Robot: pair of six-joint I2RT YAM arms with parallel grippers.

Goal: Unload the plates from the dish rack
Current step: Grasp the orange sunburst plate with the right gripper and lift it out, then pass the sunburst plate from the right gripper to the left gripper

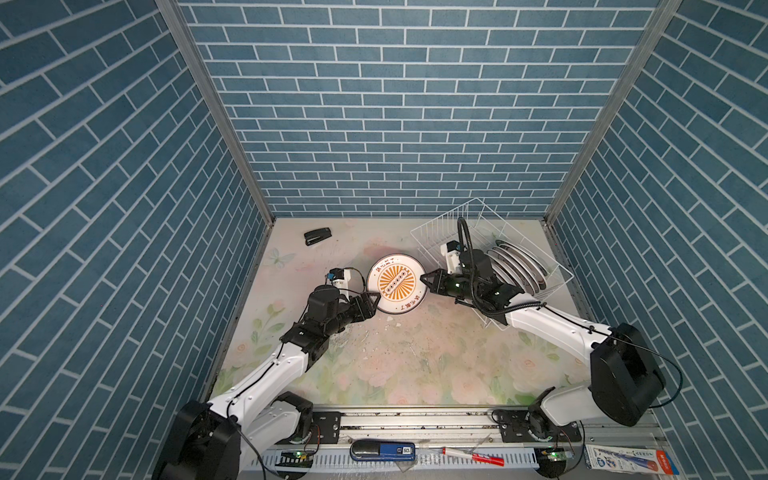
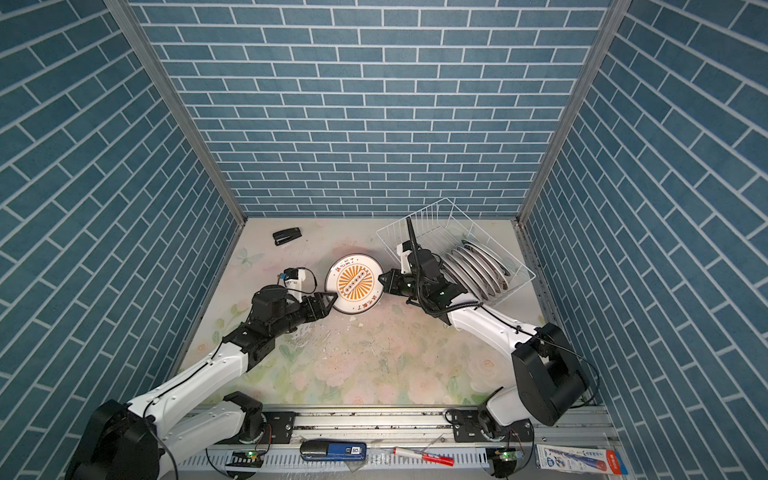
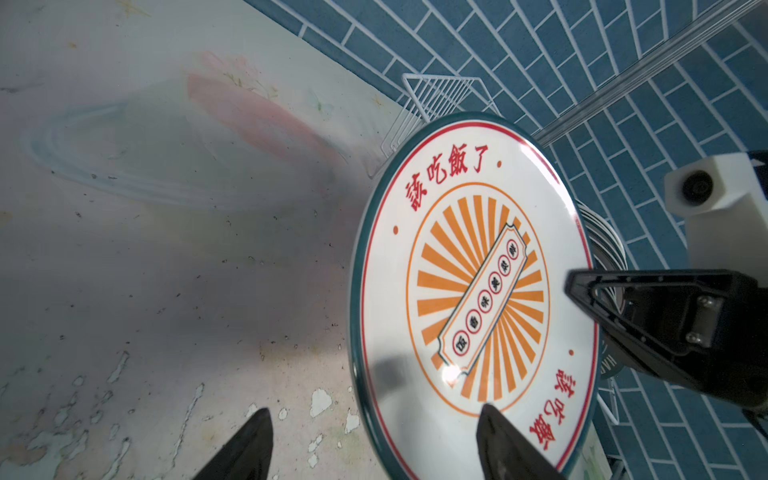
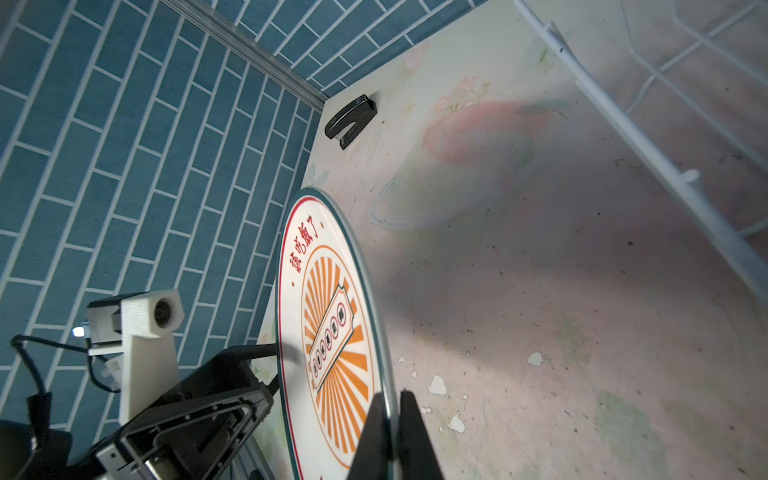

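Note:
A white plate [image 1: 397, 284] [image 2: 354, 284] with a dark green rim, an orange sunburst and red characters hangs tilted above the table's middle. My right gripper [image 1: 426, 280] [image 4: 391, 394] is shut on its right rim, one finger on each face. My left gripper [image 1: 372, 303] [image 3: 374, 409] is open at the lower left edge of the plate [image 3: 469, 291]. One finger lies over the printed face and the other stands well off past the rim. The white wire dish rack [image 1: 444, 215] [image 2: 411, 217] sits at the back right. Several plates [image 1: 519, 266] [image 2: 478, 266] stand on edge in it.
A black stapler [image 1: 318, 236] [image 4: 351, 120] lies near the back left corner. The floral table cover has chipped white patches [image 3: 321, 402] in the middle. On the front rail lie a blue-black device [image 1: 382, 451], a red pen [image 1: 473, 457] and a box [image 1: 623, 457]. Blue brick walls enclose three sides.

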